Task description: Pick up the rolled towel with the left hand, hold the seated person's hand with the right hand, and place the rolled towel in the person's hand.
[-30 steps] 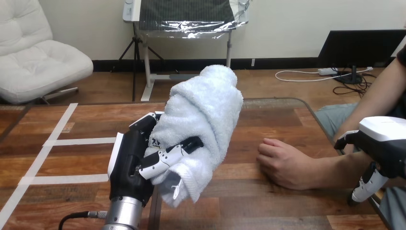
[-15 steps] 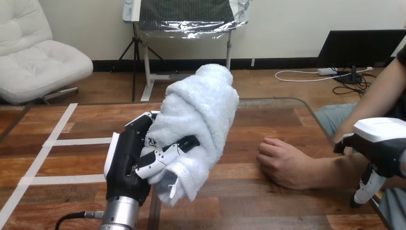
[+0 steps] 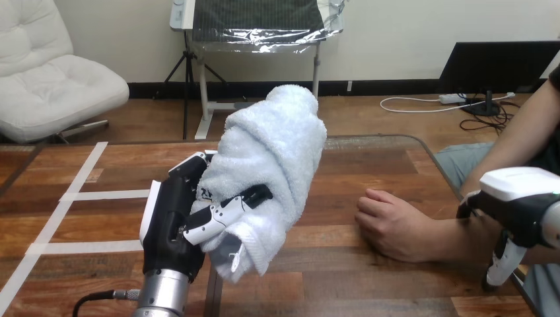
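My left hand [image 3: 173, 224] is raised over the wooden table [image 3: 376, 165], left of centre, and is shut on the white rolled towel [image 3: 274, 158]. The towel stands tilted, top end up and to the right, with a loose corner hanging below my fingers. The person's hand [image 3: 389, 224] rests palm down on the table at the right, fingers loosely curled, apart from the towel. My right hand [image 3: 522, 201] hovers at the far right by the person's forearm, with its fingers [image 3: 500, 261] hanging down relaxed and not curled round the forearm.
Strips of white tape [image 3: 99, 195] cross the table's left part. The table's right edge [image 3: 439, 165] runs just behind the person's forearm. Bare wood lies between the towel and the person's hand.
My right hand has shifted a little left, closer over the person's forearm. My left hand has drifted slightly left with the towel. The person's hand has stayed still.
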